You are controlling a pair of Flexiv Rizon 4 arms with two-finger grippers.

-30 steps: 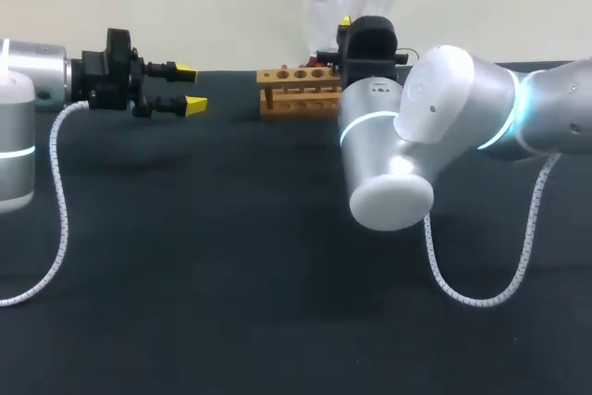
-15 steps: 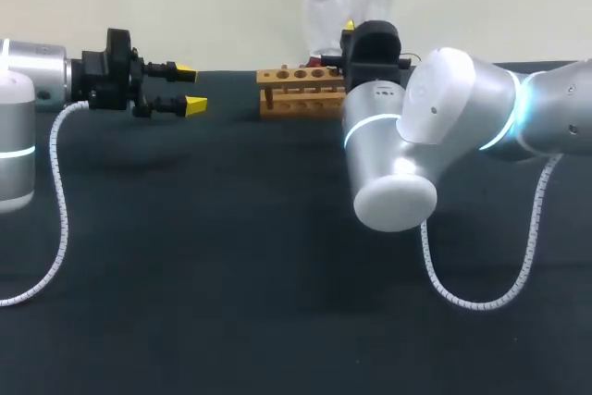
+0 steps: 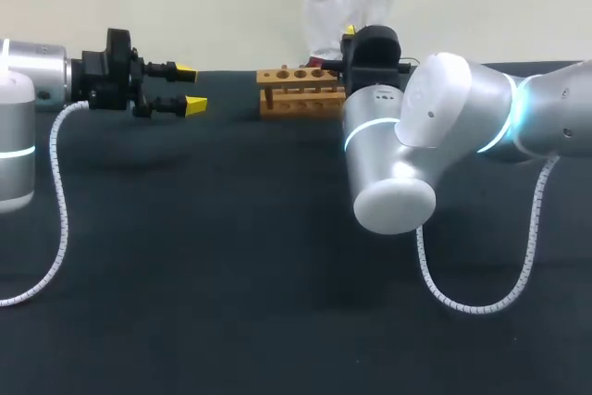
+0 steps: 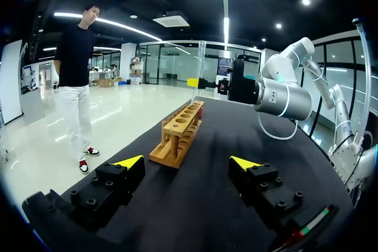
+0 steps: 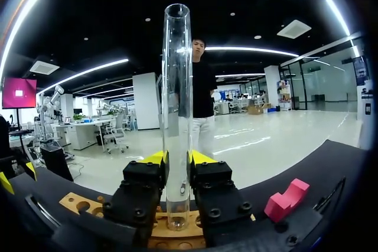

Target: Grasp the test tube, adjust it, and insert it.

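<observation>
Black table (image 3: 231, 275): our right gripper (image 5: 177, 159) clamps the tube (image 5: 177, 75) upright, base at the rack (image 3: 298, 90); left gripper (image 3: 190, 88) (well apart) released.

The right arm (image 3: 435, 127) has eased slightly to the right and lower, shifting its gripper (image 5: 177, 159) and the upright test tube (image 5: 177, 87) over the wooden rack (image 3: 298, 92).

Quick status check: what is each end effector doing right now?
Left end effector: open, holding nothing.
Right end effector: shut on the test tube, held upright.
</observation>
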